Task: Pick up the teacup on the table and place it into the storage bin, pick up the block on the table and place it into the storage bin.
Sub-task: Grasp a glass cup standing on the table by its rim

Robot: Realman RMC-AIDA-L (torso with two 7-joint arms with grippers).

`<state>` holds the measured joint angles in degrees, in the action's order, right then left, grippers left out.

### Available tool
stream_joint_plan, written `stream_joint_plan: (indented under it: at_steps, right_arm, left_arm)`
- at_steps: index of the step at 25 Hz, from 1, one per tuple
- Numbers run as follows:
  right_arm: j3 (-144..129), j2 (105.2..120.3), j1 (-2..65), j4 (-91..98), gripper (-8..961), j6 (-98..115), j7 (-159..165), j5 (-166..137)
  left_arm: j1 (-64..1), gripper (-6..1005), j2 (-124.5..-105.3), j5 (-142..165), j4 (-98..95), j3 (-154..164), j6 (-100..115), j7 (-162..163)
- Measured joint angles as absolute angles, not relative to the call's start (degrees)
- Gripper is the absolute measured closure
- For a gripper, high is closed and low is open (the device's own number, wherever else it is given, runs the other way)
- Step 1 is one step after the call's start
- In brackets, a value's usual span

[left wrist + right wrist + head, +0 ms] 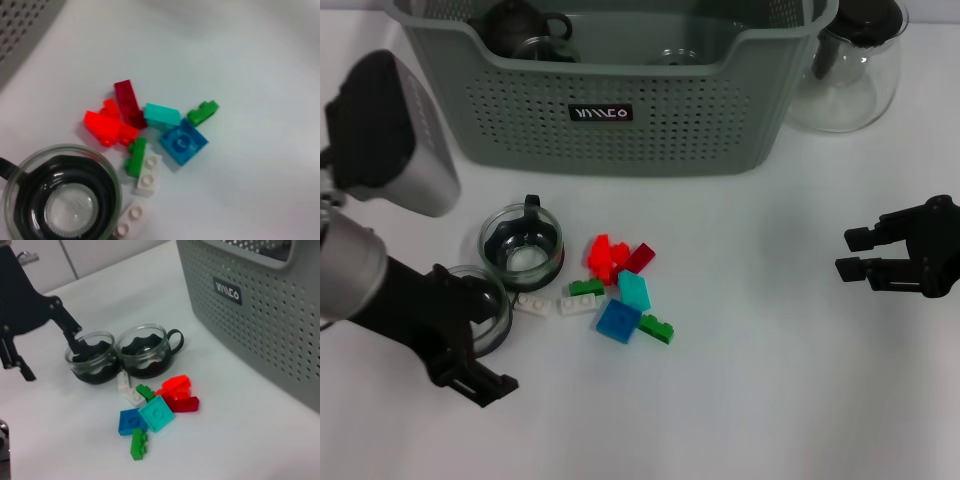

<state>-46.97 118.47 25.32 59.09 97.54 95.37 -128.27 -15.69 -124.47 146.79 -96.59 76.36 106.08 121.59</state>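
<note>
I am bracketing the near teacup [480, 305] with the left gripper [470, 335], jaws spread astride its rim to lift it toward the storage bin [620, 130]; right gripper [870, 255] is hovering open, aside.

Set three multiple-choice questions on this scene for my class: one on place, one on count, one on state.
1. Where is the glass teapot?
A. Among the blocks
B. Beside the storage bin, on the robot's right
C. At the table's near edge

2. How many teacups stand on the table?
A. One
B. Three
C. Two

3. How are the right gripper's jaws?
A. Open, empty
B. Shut on a block
C. Shut on a teacup

Answers:
1 B: the teapot stands against the storage bin.
2 C: far teacup and near teacup, the latter at the left gripper.
3 A: the right gripper hovers apart, holding nothing.
</note>
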Motion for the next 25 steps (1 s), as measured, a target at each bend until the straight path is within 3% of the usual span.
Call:
stream_joint_plan:
  at_steps: [8, 13, 25]
  right_arm:
    - [-46.8, 118.17, 25.6, 57.8, 528, 97.0, 95.3, -129.0]
    - [-46.7, 118.08, 26.1, 57.4, 529, 97.0, 95.3, -129.2]
    - [-45.9, 118.03, 26.5, 57.3, 528, 97.0, 95.3, -129.6]
  left_arm:
    - [-16.5, 109, -124.41, 152.2, -86.2, 80.6, 96.1, 124.5]
    - [-17.4, 180, -124.37, 153.2, -84.9, 80.4, 94.9, 126.2]
    - [-18.0, 560, -124.24, 154.4, -87.1, 80.7, 97.1, 126.9]
